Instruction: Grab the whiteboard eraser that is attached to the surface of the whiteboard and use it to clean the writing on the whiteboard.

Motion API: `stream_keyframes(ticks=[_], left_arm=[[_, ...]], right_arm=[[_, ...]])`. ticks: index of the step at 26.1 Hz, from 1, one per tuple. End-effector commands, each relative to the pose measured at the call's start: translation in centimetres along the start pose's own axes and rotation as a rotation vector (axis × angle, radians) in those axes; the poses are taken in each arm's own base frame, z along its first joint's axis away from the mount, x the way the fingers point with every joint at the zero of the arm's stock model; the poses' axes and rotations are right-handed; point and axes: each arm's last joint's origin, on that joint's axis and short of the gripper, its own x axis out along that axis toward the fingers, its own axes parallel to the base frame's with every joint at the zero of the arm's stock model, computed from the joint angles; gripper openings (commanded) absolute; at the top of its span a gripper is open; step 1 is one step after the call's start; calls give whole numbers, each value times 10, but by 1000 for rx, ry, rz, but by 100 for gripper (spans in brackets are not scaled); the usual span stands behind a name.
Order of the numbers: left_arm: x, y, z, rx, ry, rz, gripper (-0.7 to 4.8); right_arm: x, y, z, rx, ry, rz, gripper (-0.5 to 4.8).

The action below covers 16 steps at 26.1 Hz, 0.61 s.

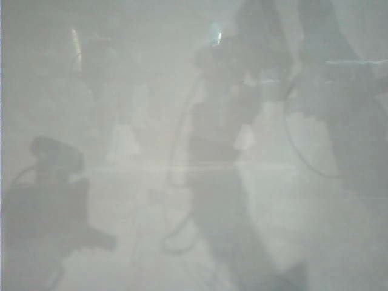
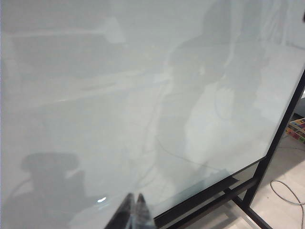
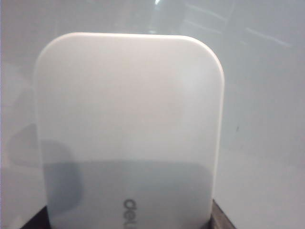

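Eraser: the whiteboard eraser (image 3: 128, 129) fills the right wrist view, held in the right end effector (image 3: 128, 222), whose dark jaws flank its near end.
Board: the whiteboard (image 2: 95, 95) lies behind; no writing visible.
Left end effector (image 2: 134, 212): tips nearly together, empty, near the board's lower edge.
Progress: eraser grabbed; whether wiping is finished is unclear.

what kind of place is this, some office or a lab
Probably a lab or workshop room. A large glossy whiteboard stands on a black metal frame, a loose cable lies on the pale floor, and the right gripper holds a white whiteboard eraser.
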Motion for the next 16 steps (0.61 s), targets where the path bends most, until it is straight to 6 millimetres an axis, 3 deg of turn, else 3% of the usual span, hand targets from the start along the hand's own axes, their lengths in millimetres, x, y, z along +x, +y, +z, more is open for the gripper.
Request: stream_keyframes(ticks=[1,8,16], left_arm=[[0,0,2,9,-14,-1,-5],[0,0,2,9,-14,-4,-5],[0,0,2,9,-14,-4,-5]], right_arm=[[16,-13,-23,103,-14,28,170],[44,-17,-69,87,16,80,169],[80,3,-104,107,-14,95,169]])
